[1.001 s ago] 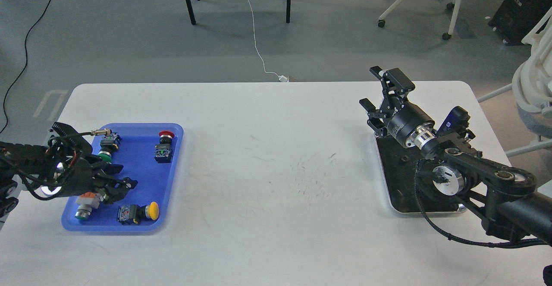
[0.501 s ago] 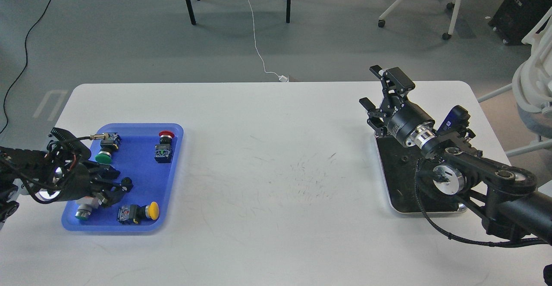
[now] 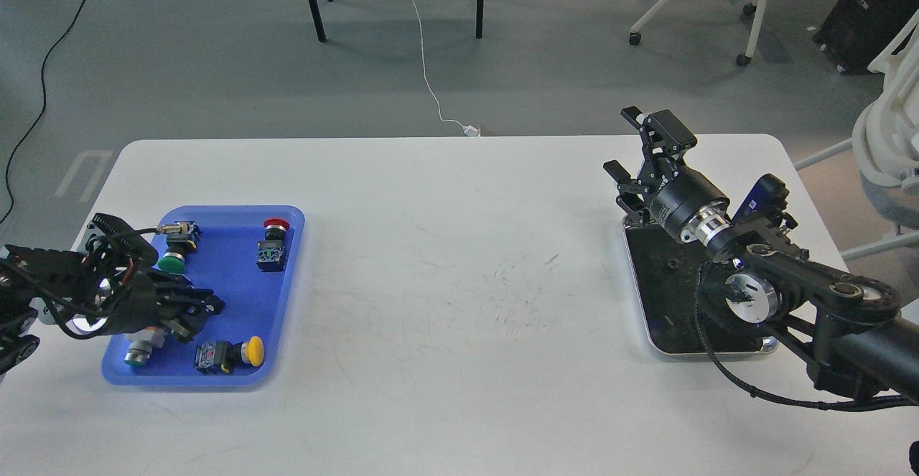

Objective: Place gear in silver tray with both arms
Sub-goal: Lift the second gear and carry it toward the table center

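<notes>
The left gripper (image 3: pixel 204 309) was lowered over the blue tray (image 3: pixel 222 286), grip undeterminable; right gripper (image 3: pixel 632 142), spread empty, above the silver tray (image 3: pixel 664 314); delivery apparently remained.

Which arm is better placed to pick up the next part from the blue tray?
Left. The left gripper hangs over the blue tray, right beside the yellow button switch. The right gripper is across the table, above the silver tray.

one view only — from the robot's head, looking forward and steeply down on the white desk (image 3: pixel 445 260); its full width shows at middle range, with grey floor (image 3: pixel 215 67) beyond — arms entering from both sides.
</notes>
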Robot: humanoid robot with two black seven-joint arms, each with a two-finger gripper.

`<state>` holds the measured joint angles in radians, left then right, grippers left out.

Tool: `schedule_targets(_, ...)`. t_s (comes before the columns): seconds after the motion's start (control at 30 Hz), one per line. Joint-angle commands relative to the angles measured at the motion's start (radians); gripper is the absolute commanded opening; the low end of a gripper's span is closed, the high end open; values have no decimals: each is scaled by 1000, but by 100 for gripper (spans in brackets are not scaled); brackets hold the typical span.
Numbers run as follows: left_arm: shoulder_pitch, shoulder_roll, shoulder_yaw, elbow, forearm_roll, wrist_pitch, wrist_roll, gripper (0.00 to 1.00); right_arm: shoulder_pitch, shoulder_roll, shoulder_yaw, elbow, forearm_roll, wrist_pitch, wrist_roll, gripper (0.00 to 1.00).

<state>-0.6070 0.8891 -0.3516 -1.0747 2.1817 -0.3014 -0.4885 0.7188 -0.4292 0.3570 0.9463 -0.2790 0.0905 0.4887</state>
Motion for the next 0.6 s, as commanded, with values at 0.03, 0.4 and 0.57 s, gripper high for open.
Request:
schedule_targets(0.03,-51,5,-9,-48,0,-4,0,10,4,-2,3,11,0,0,0,97)
schedule_targets(0.4,-278,-77,-1,-286,-30,-114,0,11,119,6,54,26,62,-1,0,97)
schedule_targets(0.57,-304,-263,40,-242,0,-187,0,11,270,12,42,15,243,-12,0,97)
